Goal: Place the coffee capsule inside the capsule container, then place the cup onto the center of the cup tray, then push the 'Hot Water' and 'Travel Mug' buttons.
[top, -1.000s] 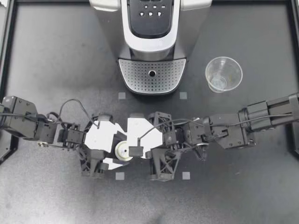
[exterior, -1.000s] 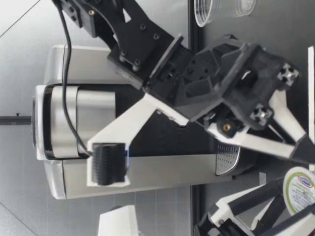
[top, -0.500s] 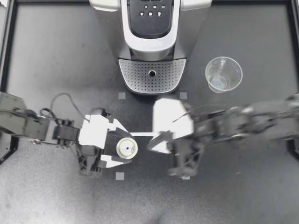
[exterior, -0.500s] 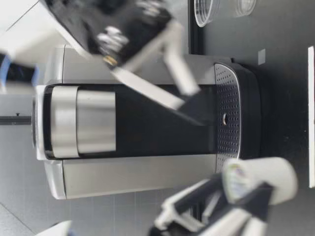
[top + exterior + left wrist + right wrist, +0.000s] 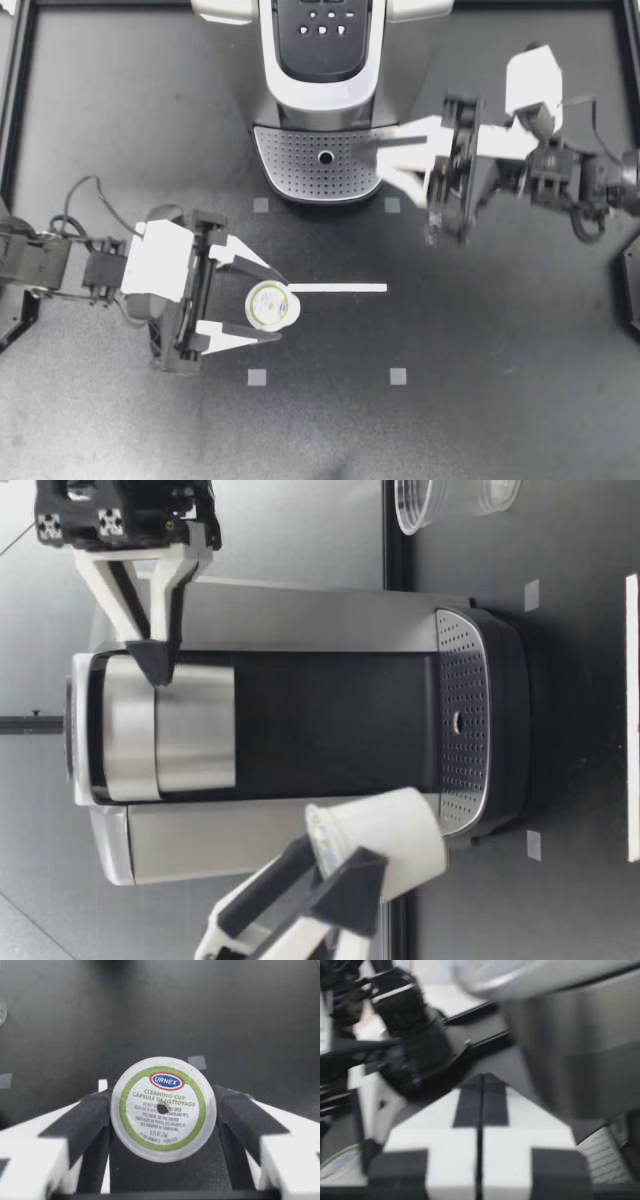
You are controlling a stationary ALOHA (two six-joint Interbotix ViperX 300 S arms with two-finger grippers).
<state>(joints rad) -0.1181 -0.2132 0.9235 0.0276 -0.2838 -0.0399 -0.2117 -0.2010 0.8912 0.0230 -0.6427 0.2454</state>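
My left gripper (image 5: pixel 262 306) is shut on the white coffee capsule (image 5: pixel 270 305) and holds it lid up, lifted off the table in front of the coffee machine (image 5: pixel 325 80). Seen from the left wrist, the green-rimmed lid (image 5: pixel 163 1109) sits between both black pads (image 5: pixel 85 1120). The low view shows the capsule (image 5: pixel 375 840) hanging higher than the cup tray (image 5: pixel 460 720). My right gripper (image 5: pixel 368 148) is shut and empty, raised beside the machine above the perforated cup tray (image 5: pixel 325 160). My right arm hides the clear cup from above; its rim (image 5: pixel 440 500) shows in the low view.
The machine's buttons (image 5: pixel 322 22) sit on its top panel at the back. A thin white strip (image 5: pixel 335 288) lies on the dark mat beside the capsule. Small grey squares (image 5: pixel 257 377) mark the mat. A black frame (image 5: pixel 15 120) borders the table.
My right gripper has moved away from the capsule, swung back and right, and risen beside the machine. My left gripper kept the capsule, drew slightly left and lifted it.
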